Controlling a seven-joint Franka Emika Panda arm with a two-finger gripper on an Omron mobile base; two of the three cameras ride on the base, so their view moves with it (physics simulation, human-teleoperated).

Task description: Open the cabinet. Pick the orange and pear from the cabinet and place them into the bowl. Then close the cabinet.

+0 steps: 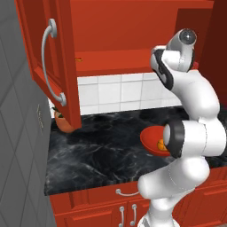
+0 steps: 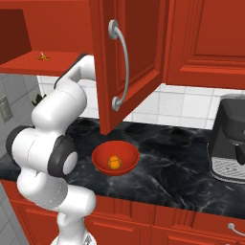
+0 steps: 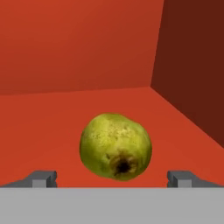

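The gripper (image 3: pixel 112 178) stands fully open, holding nothing — its tips flank the pear (image 3: pixel 116 146) on the cabinet (image 1: pixel 53 57) shelf (doors swung open). The orange (image 2: pixel 114 162) lies in the bowl (image 2: pixel 103 154) on the black counter (image 2: pixel 167 177).

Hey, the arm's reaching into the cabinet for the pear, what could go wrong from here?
The pear is round and lies loose on the shelf; the open pincer could nudge it so it rolls toward the back wall. The grip may also slip on its curved skin. On the way out, the arm could bump the open door, which hangs right above the bowl.
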